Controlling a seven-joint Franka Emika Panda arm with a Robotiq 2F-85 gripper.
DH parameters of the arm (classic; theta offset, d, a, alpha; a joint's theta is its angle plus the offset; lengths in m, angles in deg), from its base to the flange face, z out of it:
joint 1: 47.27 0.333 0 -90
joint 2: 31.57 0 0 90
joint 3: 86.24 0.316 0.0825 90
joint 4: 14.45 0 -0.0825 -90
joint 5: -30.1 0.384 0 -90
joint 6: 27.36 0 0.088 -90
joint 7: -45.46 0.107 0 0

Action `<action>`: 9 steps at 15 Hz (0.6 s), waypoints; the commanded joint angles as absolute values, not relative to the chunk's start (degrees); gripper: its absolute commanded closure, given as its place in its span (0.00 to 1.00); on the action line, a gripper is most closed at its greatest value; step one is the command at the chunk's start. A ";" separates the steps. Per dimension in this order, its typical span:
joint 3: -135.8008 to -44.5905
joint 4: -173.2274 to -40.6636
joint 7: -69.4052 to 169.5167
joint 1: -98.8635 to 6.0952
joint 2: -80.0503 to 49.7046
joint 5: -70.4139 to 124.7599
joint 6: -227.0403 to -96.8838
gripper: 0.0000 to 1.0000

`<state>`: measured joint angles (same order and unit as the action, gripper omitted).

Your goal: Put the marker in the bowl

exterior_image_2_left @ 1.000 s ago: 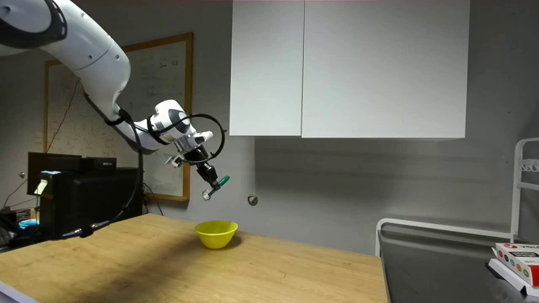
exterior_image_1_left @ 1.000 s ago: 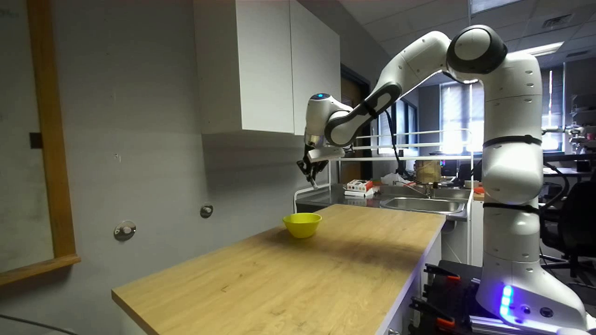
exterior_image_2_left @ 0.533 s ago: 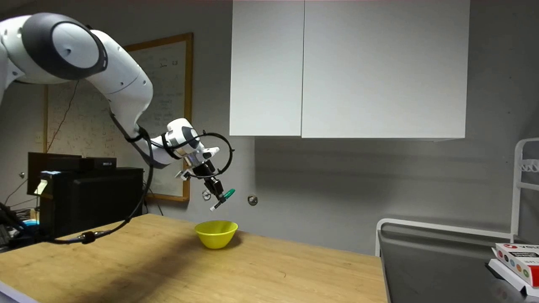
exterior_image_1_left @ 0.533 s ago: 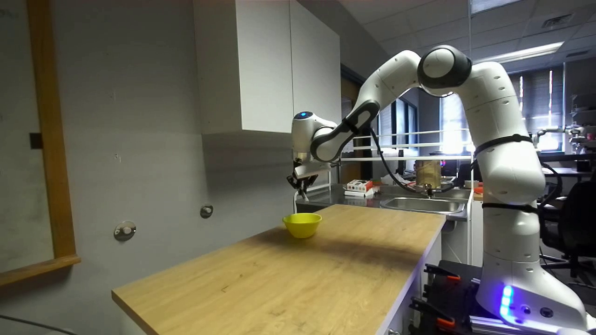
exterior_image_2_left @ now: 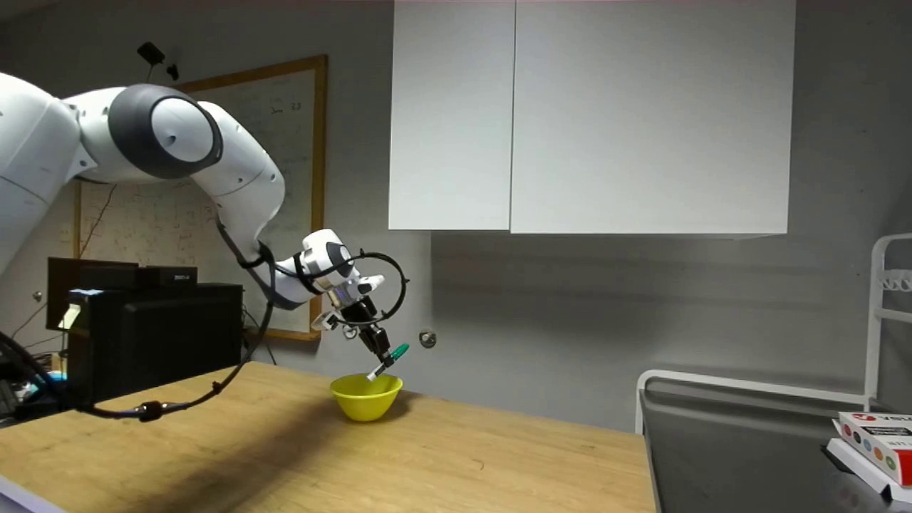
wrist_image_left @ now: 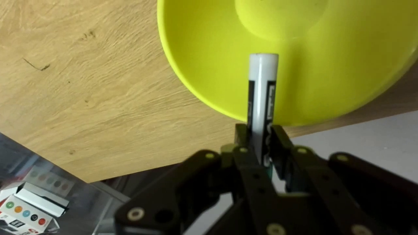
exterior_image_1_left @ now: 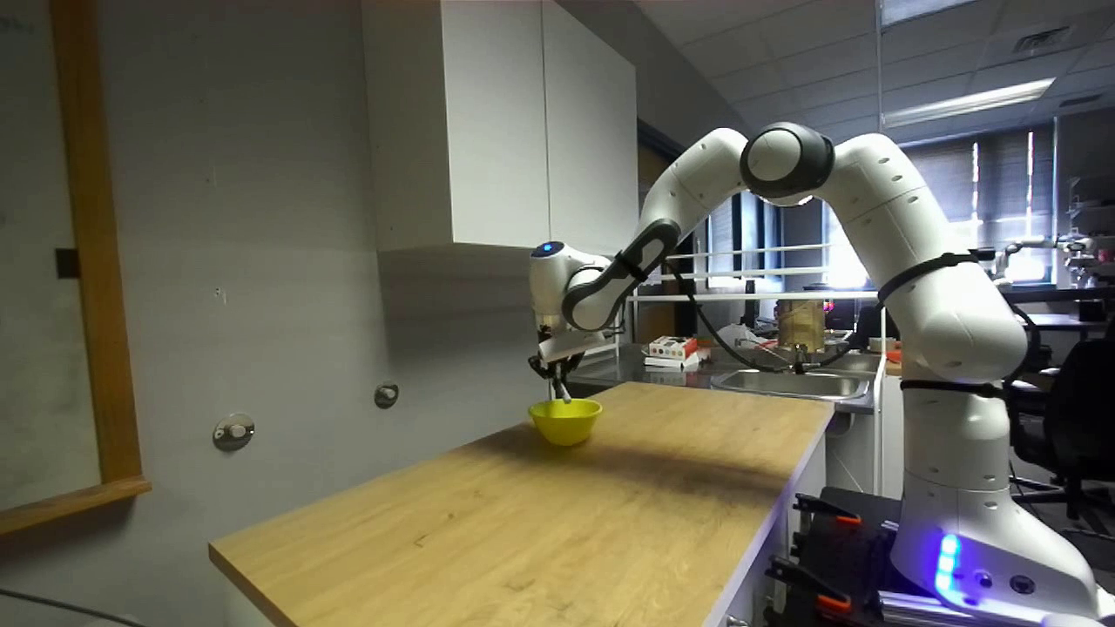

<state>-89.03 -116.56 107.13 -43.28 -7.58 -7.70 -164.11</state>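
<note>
The marker is up in the air over the bowl, and it leans. Its white end is low, over the inside of the bowl. Its green end is higher up. It has black patches with small letters on its side. The pincer pinches the marker, so the white end pokes out one way and the green end pokes out the other. I can't tell if the white end is below the bowl's rim.

The bowl is round and yellow and stands the right way up on the wooden counter. It is near the long edge by the wall, apart from the corners. The white arm reaches over from the opposite long edge, where blue lights shine near its bottom.

Past one short edge there is a shiny sink and a small white and red box with colored dots. A white cupboard hangs high above the long edge by the wall. A whiteboard hangs past the other short edge.
</note>
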 commanded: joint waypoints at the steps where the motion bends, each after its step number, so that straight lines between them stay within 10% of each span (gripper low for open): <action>1: -91.37 -113.01 106.75 -41.51 -3.56 -6.17 -162.91 0.87; 9: -93.55 -113.85 107.52 -39.76 -2.77 -6.41 -163.18 0.87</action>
<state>-92.06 -114.96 107.13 -41.29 -3.67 -6.93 -164.11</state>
